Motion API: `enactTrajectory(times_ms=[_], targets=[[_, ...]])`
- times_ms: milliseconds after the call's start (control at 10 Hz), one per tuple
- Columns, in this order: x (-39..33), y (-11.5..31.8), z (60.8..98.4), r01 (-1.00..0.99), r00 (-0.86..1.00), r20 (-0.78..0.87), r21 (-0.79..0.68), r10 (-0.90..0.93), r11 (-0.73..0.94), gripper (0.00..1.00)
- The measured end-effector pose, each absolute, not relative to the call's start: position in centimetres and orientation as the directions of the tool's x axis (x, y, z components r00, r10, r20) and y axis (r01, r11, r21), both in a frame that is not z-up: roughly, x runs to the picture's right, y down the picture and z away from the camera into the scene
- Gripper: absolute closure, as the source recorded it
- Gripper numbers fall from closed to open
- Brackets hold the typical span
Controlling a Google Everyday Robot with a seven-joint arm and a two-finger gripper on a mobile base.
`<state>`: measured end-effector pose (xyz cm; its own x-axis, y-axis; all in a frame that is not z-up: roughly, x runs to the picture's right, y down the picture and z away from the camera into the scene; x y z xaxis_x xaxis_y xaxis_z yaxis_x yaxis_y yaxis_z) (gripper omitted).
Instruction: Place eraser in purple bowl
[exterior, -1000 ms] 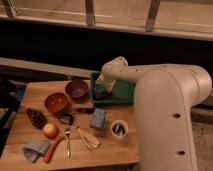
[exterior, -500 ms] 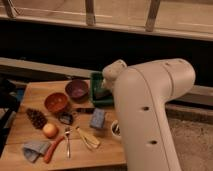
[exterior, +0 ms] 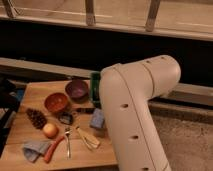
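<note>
The purple bowl [exterior: 76, 89] sits at the back of the wooden table [exterior: 30, 95], next to the orange-red bowl [exterior: 56, 102]. A small dark block that looks like the eraser [exterior: 65, 118] lies in front of the orange-red bowl, beside a thin black stick [exterior: 85, 110]. The white robot arm [exterior: 132, 115] fills the right half of the view. The gripper is out of sight behind the arm, so its place relative to the eraser cannot be seen.
A blue-grey block [exterior: 97, 120] lies at the arm's edge. A pinecone-like cluster [exterior: 36, 118], an orange fruit [exterior: 50, 130], a fork [exterior: 68, 142], a wooden utensil [exterior: 87, 139], a blue cloth [exterior: 31, 149] and a red stick-like item [exterior: 52, 149] lie in front. A green tray [exterior: 95, 85] shows partly.
The arm has swung to the left and now covers the table's right side, hiding the cup and most of the green tray. The objects on the table have not moved.
</note>
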<state>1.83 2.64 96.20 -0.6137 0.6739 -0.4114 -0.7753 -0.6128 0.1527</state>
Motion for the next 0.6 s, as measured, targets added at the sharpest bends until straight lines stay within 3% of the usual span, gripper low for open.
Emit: enactTrajectory(times_ms=[100,600], targets=[[1.0,2.9,96.3,-0.776,-0.608,-0.428,0.142,0.669,-0.614,0.39],[-0.4,3.7,96.2,-0.779,-0.580,-0.486,0.093,0.655,-0.621,0.87]])
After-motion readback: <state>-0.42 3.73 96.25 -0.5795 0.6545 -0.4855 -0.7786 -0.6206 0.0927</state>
